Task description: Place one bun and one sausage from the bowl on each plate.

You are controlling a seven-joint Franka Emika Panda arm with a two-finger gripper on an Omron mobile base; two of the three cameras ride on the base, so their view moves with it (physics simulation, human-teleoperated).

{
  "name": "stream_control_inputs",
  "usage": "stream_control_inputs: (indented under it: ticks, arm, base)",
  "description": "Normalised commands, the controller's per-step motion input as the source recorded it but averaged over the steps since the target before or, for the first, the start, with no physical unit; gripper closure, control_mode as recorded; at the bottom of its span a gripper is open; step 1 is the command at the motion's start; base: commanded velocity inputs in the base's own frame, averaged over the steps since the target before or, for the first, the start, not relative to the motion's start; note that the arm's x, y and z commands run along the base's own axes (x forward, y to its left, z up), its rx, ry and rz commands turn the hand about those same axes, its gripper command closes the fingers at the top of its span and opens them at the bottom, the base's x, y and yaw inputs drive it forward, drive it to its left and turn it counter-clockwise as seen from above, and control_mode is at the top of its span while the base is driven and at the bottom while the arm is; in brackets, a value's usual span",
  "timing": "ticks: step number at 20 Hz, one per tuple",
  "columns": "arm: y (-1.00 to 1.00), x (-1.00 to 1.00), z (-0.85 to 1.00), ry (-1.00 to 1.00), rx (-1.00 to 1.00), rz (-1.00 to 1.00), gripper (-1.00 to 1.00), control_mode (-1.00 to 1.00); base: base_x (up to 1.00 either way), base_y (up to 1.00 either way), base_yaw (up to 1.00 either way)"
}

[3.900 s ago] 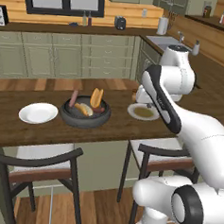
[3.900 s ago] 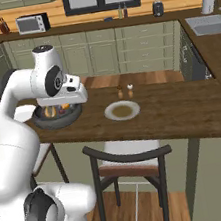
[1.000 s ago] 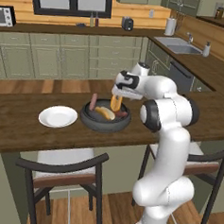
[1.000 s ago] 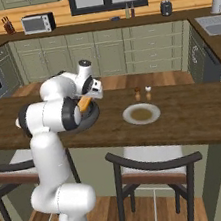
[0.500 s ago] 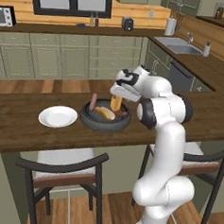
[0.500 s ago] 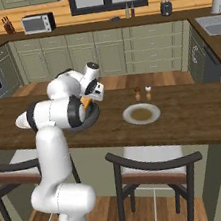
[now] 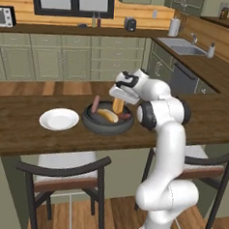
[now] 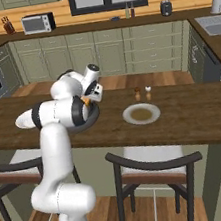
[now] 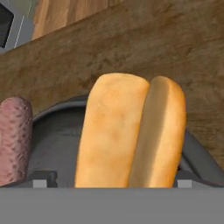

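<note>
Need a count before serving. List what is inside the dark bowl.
In the bowl: an upright bun under the gripper, a flat bun, two sausages. The arm hides the far side.

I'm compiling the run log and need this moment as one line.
phase: reaching for bun | gripper: open, over bowl | target: upright bun leaning on rim | plate: bare | held: nothing

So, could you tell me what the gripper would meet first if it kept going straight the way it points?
Most likely the upright bun in the bowl: it stands right ahead of the open gripper, though depth is unclear.
</note>
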Motion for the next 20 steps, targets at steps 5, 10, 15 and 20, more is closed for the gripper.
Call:
stream_control_inputs:
  ticks: [5, 10, 15, 20]
  arm:
    - [0.14, 0.04, -0.15, 0.0, 0.0, -0.03, 1.0, -1.0]
    - [-0.24, -0.47, 0.34, 0.0, 0.0, -0.08, 1.0, -1.0]
    - [-0.91, -0.68, 0.63, 0.02, 0.0, -0.22, 1.0, -1.0]
    - [-1.0, -0.67, 0.06, 0.04, -0.01, -0.28, 1.0, -1.0]
  base:
    - [0.0, 0.0, 0.0]
    - [0.0, 0.0, 0.0]
    - [0.0, 0.0, 0.0]
    - [0.0, 0.0, 0.0]
